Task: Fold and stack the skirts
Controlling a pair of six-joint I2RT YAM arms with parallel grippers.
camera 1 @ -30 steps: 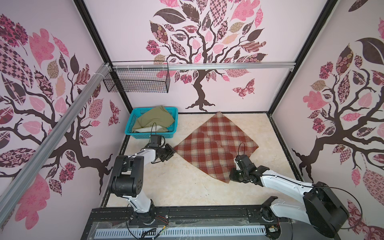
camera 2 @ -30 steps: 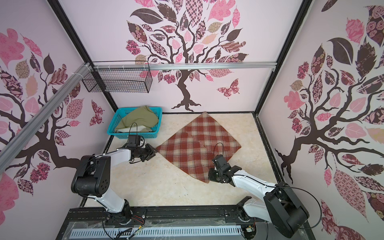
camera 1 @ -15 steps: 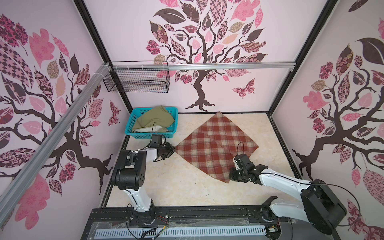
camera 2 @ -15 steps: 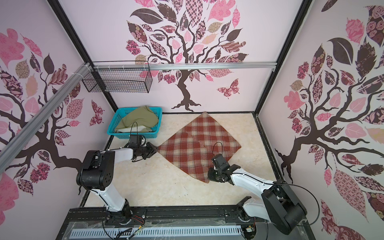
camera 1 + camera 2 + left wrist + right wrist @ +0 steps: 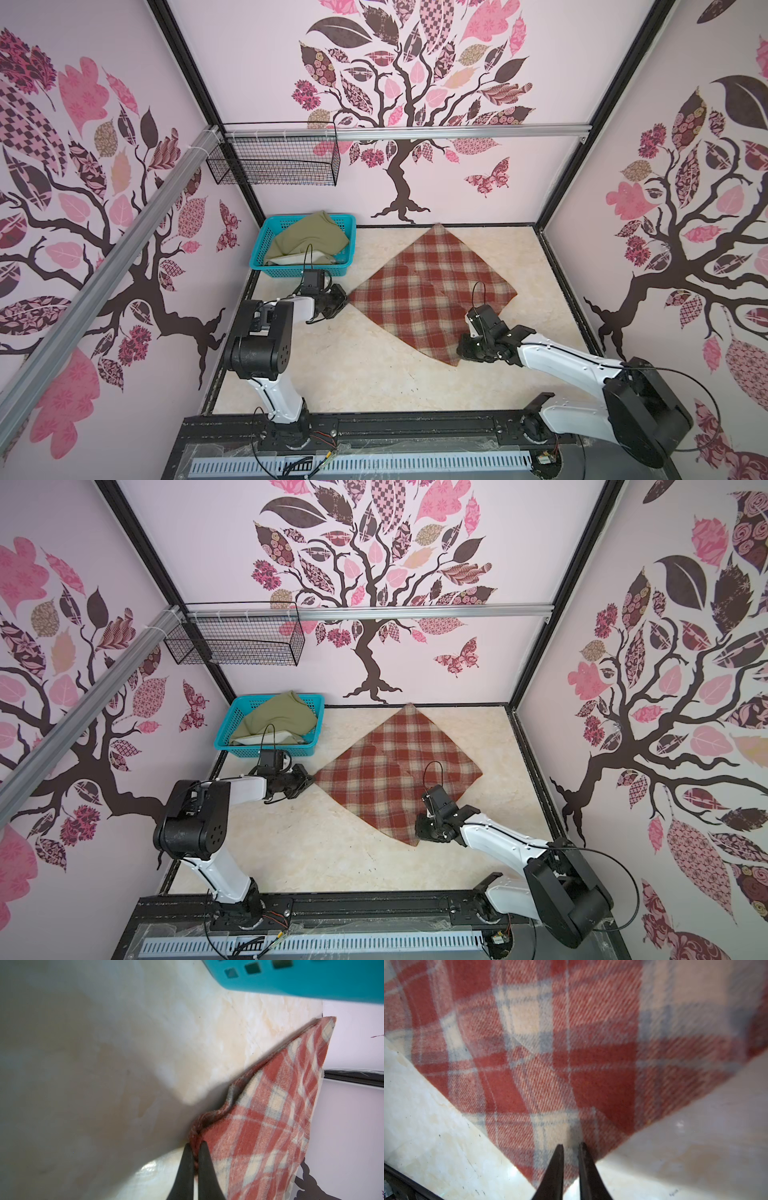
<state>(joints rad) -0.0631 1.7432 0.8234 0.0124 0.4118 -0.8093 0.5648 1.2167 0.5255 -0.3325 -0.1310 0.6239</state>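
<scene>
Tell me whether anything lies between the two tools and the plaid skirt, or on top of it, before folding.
Nothing visible does. The left tool is pinched on the plaid skirt's left corner; the right tool sits at its near corner. The cloth's top is bare; the turquoise basket stands apart from it.

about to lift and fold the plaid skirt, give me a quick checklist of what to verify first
1. left gripper shut on the plaid skirt at its corner nearest the basket: ok.
2. right gripper gripping the near corner: cannot tell; its fingers stand slightly apart over the cloth.
3. plaid skirt spread flat on the table: ok.
4. olive skirt out of the way, inside the basket: ok.
5. arms at separate corners, not crossing: ok.
</scene>
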